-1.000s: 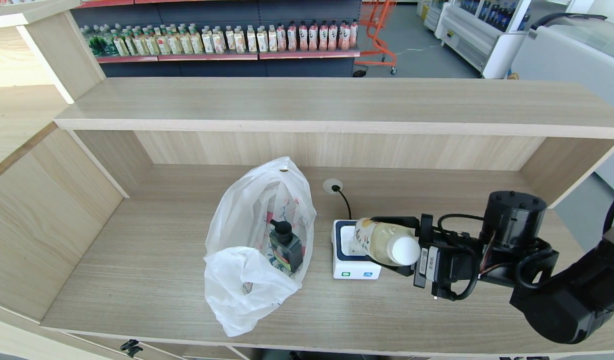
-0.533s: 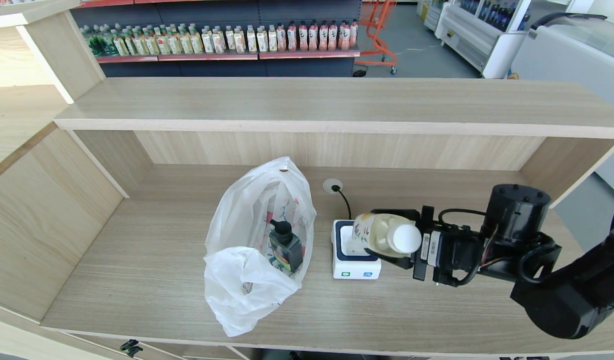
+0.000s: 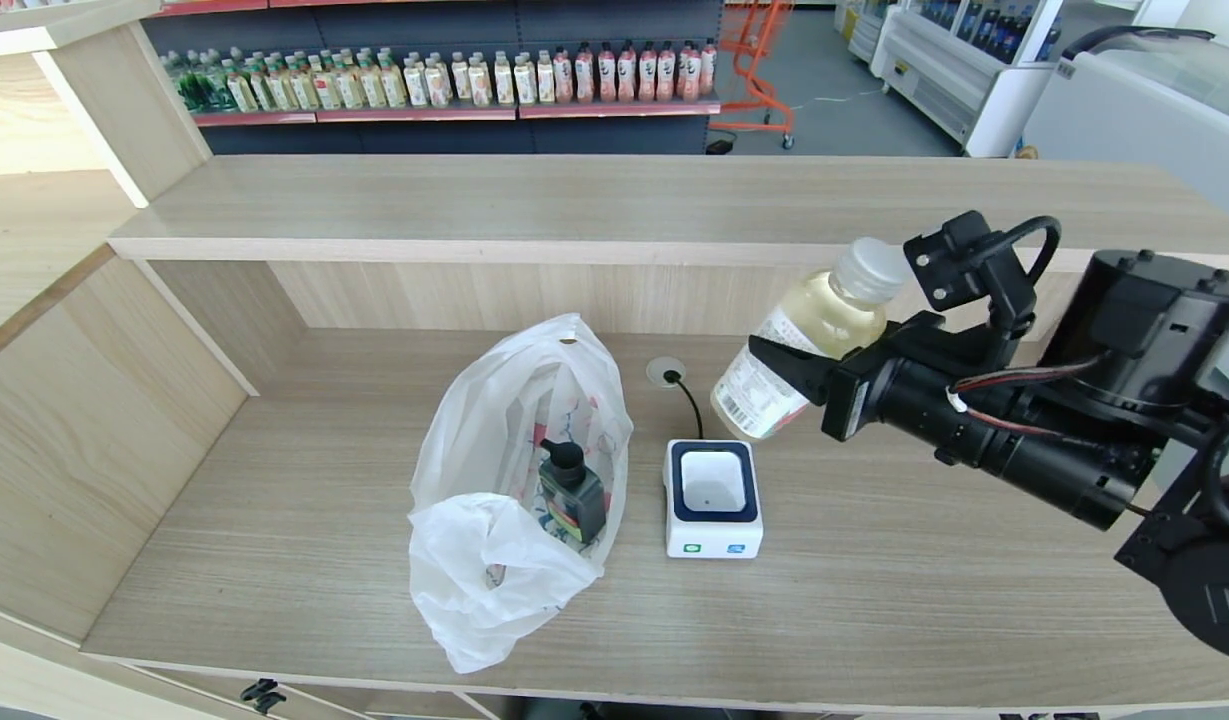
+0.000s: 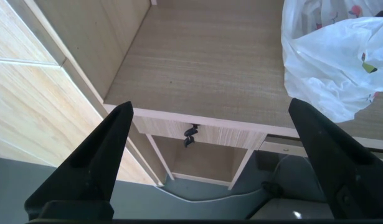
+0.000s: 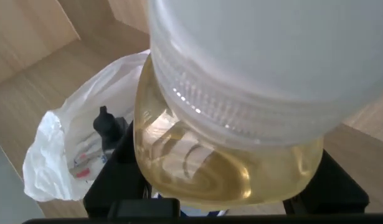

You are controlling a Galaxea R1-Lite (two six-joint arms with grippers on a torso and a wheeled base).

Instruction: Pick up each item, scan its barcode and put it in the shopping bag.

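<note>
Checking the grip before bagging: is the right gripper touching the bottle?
Touching. The head view shows the right gripper closed on the sides of the bottle, holding it tilted in the air above the counter.

You're looking at a light wood counter (image 3: 874, 590), walled at the back and on both sides. A white plastic bag (image 3: 474, 570) sits on it left of centre, with its mouth open upward and its lower end near the front edge. Just to the right of the bag, a white scanner (image 3: 712, 498) with a dark-framed window lies flat. A black cable (image 3: 690, 406) runs from the back of the scanner to a round grommet (image 3: 666, 371) set in the counter near the back wall.
</note>
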